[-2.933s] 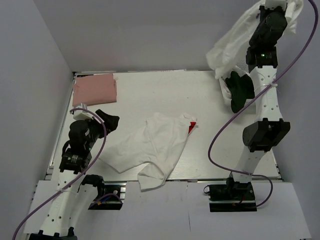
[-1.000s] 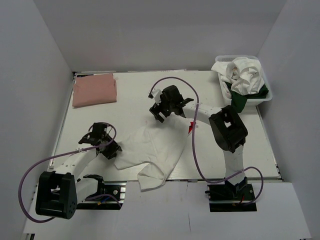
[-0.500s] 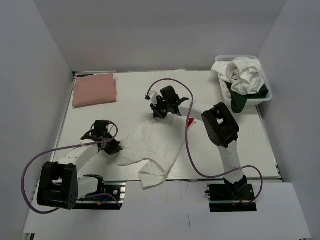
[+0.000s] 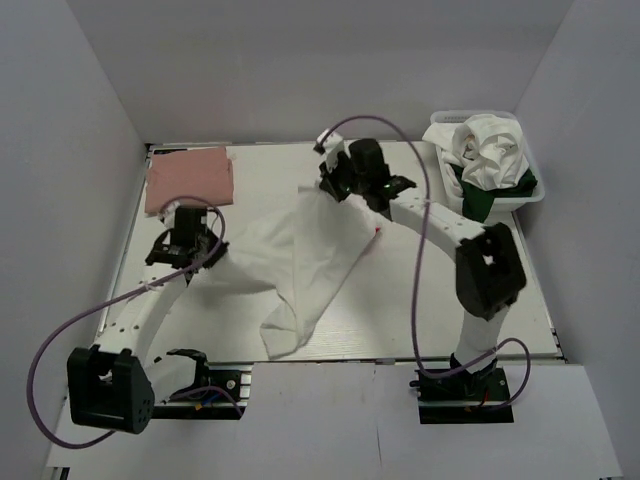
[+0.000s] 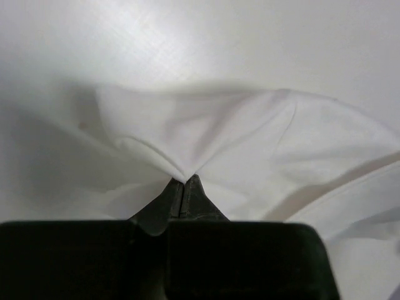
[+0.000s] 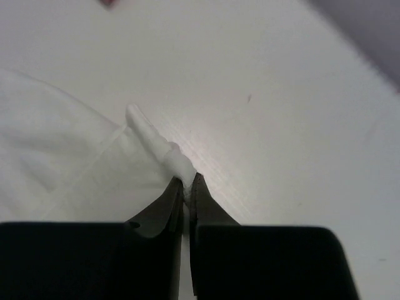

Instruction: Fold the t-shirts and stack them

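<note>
A large white t-shirt (image 4: 295,250) hangs stretched between my two grippers over the middle of the table, its tail trailing toward the near edge. A speck of red print (image 4: 377,232) shows at its right side. My left gripper (image 4: 207,262) is shut on the shirt's left corner; in the left wrist view the closed tips (image 5: 183,181) pinch a peak of white cloth (image 5: 206,131). My right gripper (image 4: 331,190) is shut on the far corner; in the right wrist view its tips (image 6: 189,181) clamp a rolled hem (image 6: 150,134). A folded salmon-pink t-shirt (image 4: 188,180) lies far left.
A white mesh basket (image 4: 530,195) stands at the far right with crumpled white (image 4: 490,150) and dark green (image 4: 478,205) t-shirts in it. Bare table (image 4: 450,290) lies right of the stretched shirt. Grey walls close in the left, far and right sides.
Both grippers have shut on the white shirt and moved toward the far side, left going left and right going right. The crumpled shirt is now pulled out long between them.
</note>
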You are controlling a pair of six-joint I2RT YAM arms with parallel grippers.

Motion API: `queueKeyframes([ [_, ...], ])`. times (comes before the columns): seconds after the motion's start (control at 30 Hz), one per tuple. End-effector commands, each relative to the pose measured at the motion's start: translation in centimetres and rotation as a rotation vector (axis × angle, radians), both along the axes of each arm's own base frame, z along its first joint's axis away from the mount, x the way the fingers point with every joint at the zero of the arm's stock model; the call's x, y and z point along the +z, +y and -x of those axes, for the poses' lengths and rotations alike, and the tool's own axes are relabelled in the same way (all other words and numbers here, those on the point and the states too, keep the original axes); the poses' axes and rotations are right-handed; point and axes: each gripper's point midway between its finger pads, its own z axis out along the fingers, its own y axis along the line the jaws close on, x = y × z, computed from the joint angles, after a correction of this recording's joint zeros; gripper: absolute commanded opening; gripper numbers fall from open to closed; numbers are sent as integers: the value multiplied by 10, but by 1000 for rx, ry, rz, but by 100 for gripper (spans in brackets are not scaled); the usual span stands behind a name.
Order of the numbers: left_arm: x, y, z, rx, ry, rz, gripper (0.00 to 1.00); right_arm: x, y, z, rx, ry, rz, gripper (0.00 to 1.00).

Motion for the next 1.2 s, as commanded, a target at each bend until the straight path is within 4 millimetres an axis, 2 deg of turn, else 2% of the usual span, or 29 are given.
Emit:
queueKeyframes([
  [0.0, 109, 16, -40, 57, -311, -61, 0, 164, -17, 8, -16, -320, -182, 0],
  [0.03, 133, 18, -42, 58, -374, -66, 0, 178, -22, 13, -16, -349, -190, 0],
  [0.07, 167, 17, -46, 63, -448, -53, 0, 224, -36, 31, -20, -430, -236, 0],
  [0.1, 185, 21, -45, 66, -485, -77, 0, 248, -47, 45, -13, -493, -245, 0],
  [0.13, 204, 24, -44, 80, -525, -79, 0, 261, -52, 51, -15, -524, -255, 0],
  [0.17, 237, 33, -39, 116, -590, -106, 0, 305, -73, 73, -44, -617, -303, 0],
  [0.23, 270, 47, -30, 180, -648, -136, 0, 328, -89, 87, -73, -684, -323, 0],
  [0.27, 298, 60, -21, 242, -698, -162, 0, 363, -115, 110, -127, -763, -371, 0],
  [0.33, 330, 73, -4, 282, -770, -202, 0, 393, -141, 134, -175, -867, -415, 0],
  [0.37, 353, 83, 7, 330, -823, -218, 0, 401, -158, 135, -252, -894, -426, 0],
  [0.4, 361, 88, 16, 358, -836, -228, 0, 425, -180, 149, -317, -970, -467, 0],
  [0.43, 382, 98, 33, 411, -887, -233, 0, 432, -193, 161, -342, -1001, -484, 0],
  [0.5, 400, 103, 49, 433, -938, -220, 0, 442, -209, 171, -389, -1043, -481, 0],
  [0.53, 415, 105, 60, 437, -985, -218, 0, 457, -220, 191, -382, -1080, -519, 0],
  [0.57, 426, 99, 70, 390, -1036, -207, 0, 464, -223, 198, -372, -1091, -534, 0],
  [0.63, 447, 86, 78, 319, -1129, -156, 0, 471, -221, 217, -305, -1089, -554, 0],
  [0.73, 455, 71, 80, 225, -1169, -135, 0, 481, -235, 222, -366, -1093, -608, 0],
  [0.77, 455, 71, 80, 224, -1170, -135, 0, 471, -233, 213, -383, -1076, -593, 0],
  [0.8, 451, 70, 70, 219, -1145, -143, 0, 466, -241, 205, -451, -1069, -590, 0],
  [0.83, 441, 70, 61, 222, -1110, -154, 0, 459, -238, 194, -473, -1060, -565, 0],
  [0.87, 432, 69, 52, 220, -1082, -152, 0, 441, -237, 177, -520, -1025, -526, 0],
  [0.93, 393, 66, 20, 216, -968, -169, 0, 411, -229, 135, -601, -969, -427, 0],
  [0.97, 377, 63, 9, 222, -927, -153, 0, 375, -225, 104, -664, -905, -343, 0],
  [1.0, 342, 57, -6, 198, -844, -149, 0, 360, -226, 90, -712, -882, -315, 0],
  [1.03, 318, 54, -15, 188, -789, -143, 0, 327, -218, 64, -730, -826, -250, 0],
  [1.07, 266, 49, -29, 179, -668, -134, 0, 273, -211, 26, -747, -737, -141, 0],
  [1.1, 238, 42, -34, 155, -603, -119, 0, 245, -208, 13, -765, -662, -144, 0],
  [1.13, 214, 38, -39, 144, -551, -108, 0, 205, -200, -7, -724, -581, -89, 0],
  [1.17, 168, 35, -38, 129, -446, -111, 3, 161, -200, -23, -717, -490, -25, 0],
])
